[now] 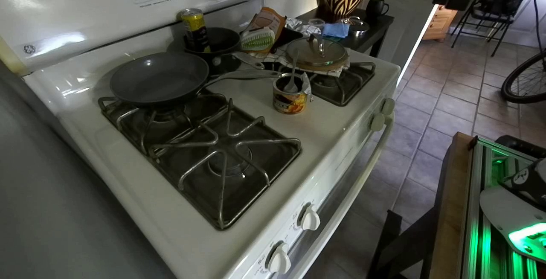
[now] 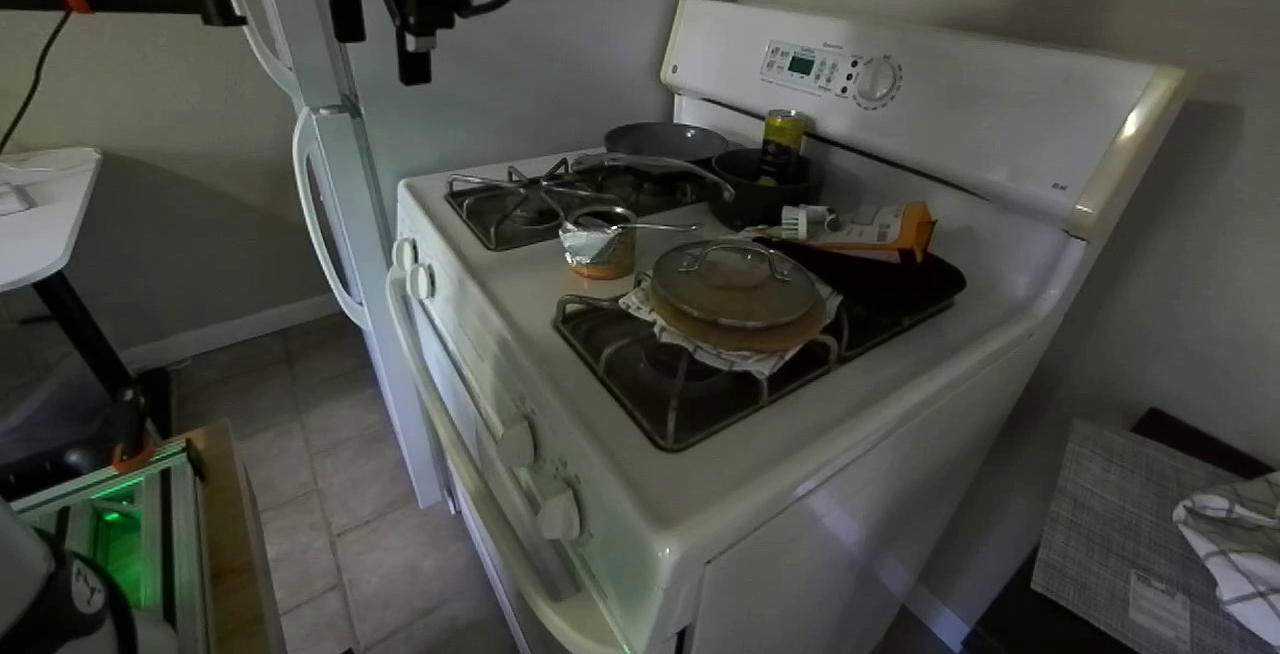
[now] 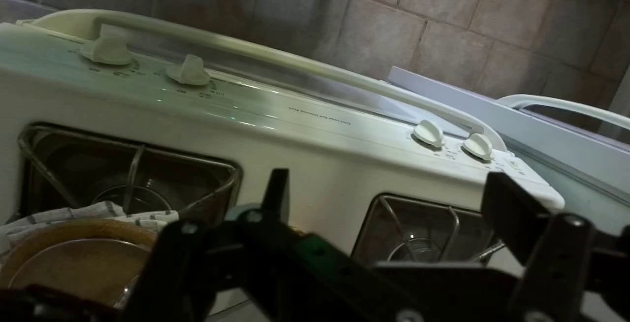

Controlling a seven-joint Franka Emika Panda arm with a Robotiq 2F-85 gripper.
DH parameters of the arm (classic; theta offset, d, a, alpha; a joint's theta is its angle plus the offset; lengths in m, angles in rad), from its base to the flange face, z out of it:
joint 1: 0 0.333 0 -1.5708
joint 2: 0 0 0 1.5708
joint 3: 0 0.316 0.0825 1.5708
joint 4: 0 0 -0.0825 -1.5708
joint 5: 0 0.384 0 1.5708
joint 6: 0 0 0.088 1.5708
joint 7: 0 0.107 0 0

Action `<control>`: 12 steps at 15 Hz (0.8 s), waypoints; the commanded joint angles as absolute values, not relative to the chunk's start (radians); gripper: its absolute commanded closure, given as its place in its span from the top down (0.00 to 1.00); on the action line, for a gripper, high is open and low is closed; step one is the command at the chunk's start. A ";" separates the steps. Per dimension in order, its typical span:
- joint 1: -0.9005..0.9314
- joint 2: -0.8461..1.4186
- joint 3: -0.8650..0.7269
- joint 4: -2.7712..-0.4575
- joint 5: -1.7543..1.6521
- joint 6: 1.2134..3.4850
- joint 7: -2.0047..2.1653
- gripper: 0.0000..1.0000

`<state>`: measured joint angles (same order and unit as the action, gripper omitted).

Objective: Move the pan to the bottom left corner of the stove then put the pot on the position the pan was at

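Note:
The pan (image 1: 158, 78) is wide and dark grey. It sits on the back left burner of the white stove (image 1: 256, 104), also in view (image 2: 665, 141), its handle pointing toward the stove's middle. The black pot (image 1: 226, 40) stands beside it at the back middle, also seen in an exterior view (image 2: 750, 199); a yellow can (image 1: 195, 29) rises from it. The front left grate (image 1: 230, 142) is bare. My gripper (image 2: 382, 46) hangs high in front of the stove, apart from pan and pot. In the wrist view its fingers (image 3: 386, 189) are wide apart with nothing between them; pan and pot are out of that view.
A lidded tan-grey pan (image 2: 735, 294) sits on a cloth at the front right burner. An open food tin (image 1: 290, 102) with a spoon stands mid-stove. An orange bag (image 2: 905, 229) and brush lie behind. A fridge (image 2: 550, 34) borders the stove's left side.

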<state>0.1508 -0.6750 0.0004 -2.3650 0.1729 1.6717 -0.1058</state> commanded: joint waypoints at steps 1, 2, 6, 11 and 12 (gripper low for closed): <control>0.134 -0.674 0.013 -2.362 0.180 1.667 -0.114 1.00; 0.141 -0.676 0.015 -2.379 0.198 1.756 -0.130 1.00; 0.185 -0.545 0.023 -2.358 0.224 2.092 -0.237 1.00; 0.265 -0.260 0.028 -2.292 0.266 2.350 -0.363 1.00; 0.270 -0.213 0.034 -2.290 0.279 2.400 -0.370 1.00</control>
<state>0.2437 -0.3834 0.0273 -2.3406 0.2279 2.2925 -0.3070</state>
